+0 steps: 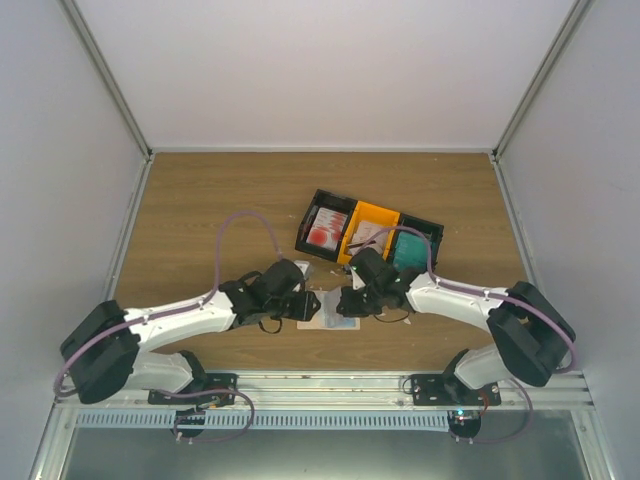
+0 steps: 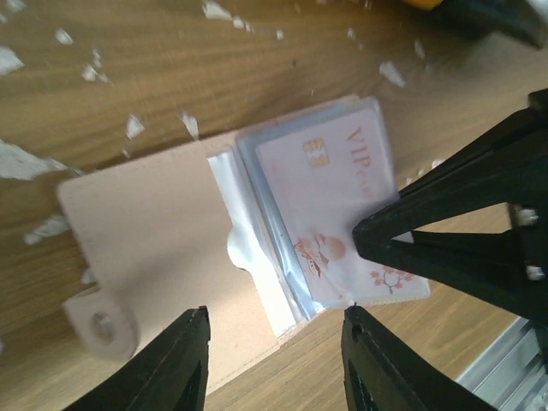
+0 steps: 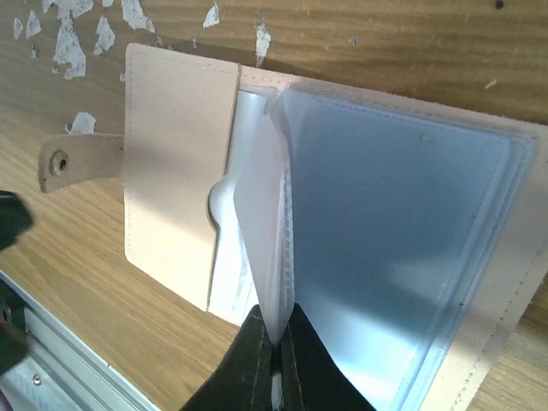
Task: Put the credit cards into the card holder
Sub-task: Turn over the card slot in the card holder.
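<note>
The beige card holder (image 2: pixel 154 231) lies open on the wood, snap tab (image 2: pixel 103 324) at the middle of its left edge. A white credit card (image 2: pixel 330 201) marked VIP, with red drawings, sits in a clear sleeve of the holder. My right gripper (image 3: pixel 276 347) is shut on the lower edge of that sleeve leaf (image 3: pixel 261 223), lifting it edge-on; it shows as black fingers (image 2: pixel 462 235) in the left wrist view. My left gripper (image 2: pixel 274 360) hangs open over the holder's near edge, holding nothing. From above, both grippers (image 1: pixel 308 305) (image 1: pixel 347 300) meet over the holder (image 1: pixel 328 322). More cards lie in the bins: white-red (image 1: pixel 322 233), teal (image 1: pixel 408 252).
Three small bins stand in a row behind the holder: black (image 1: pixel 308 222), orange (image 1: pixel 372 213), black (image 1: pixel 432 235). Small white scraps (image 2: pixel 26 158) dot the wood to the holder's left. The table's metal front rail (image 3: pixel 77 364) runs close by.
</note>
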Robot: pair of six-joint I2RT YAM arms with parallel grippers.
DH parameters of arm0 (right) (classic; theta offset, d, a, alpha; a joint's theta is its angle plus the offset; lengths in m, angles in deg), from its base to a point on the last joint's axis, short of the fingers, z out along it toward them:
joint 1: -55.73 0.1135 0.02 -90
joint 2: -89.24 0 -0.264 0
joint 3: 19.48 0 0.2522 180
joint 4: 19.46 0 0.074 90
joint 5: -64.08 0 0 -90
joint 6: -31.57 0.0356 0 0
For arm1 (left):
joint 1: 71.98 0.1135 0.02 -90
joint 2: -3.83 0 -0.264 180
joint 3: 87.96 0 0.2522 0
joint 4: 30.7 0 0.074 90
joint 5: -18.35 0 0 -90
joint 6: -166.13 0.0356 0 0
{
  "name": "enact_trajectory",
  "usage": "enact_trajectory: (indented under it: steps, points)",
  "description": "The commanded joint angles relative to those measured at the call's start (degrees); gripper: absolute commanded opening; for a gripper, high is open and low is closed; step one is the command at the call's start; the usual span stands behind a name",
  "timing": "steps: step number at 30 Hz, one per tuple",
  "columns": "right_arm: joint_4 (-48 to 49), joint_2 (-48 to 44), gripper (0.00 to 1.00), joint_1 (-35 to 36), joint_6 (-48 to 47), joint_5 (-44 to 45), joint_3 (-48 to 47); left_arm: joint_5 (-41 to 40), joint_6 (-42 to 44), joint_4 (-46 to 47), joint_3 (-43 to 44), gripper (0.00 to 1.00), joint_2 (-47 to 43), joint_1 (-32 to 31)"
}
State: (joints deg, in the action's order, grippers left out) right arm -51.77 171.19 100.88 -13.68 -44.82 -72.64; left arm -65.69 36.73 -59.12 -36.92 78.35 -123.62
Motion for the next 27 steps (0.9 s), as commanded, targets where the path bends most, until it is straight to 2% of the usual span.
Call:
enact_trajectory:
  steps: [1, 5, 9, 19, 27]
  points:
    - [-6.9, 1.9, 0.05, -0.1, -2.9, 3.8, -3.7, -8.0, -1.3, -2.1, 0.1, 0.46, -5.3, 0.4]
    - [-5.7, 2.6, 0.28, 0.6, -2.9, 2.7, -6.1, -9.8, -2.1, -3.1, -0.3, 0.49, -9.3, 1.1]
    - [-2.5, 2.6, 0.39, 1.4, -2.8, -0.7, -7.3, -9.7, -2.1, -3.5, -0.5, 0.51, -10.5, 2.1]
    - [6.0, 4.9, 0.51, 3.0, -3.7, -8.1, -7.1, -9.7, -2.6, -4.5, -0.6, 0.56, -13.6, 4.3]
    - [9.7, 11.4, 0.48, 3.0, -1.2, -8.8, -7.5, -7.4, -2.2, -4.1, -1.2, 0.60, -16.3, 5.6]
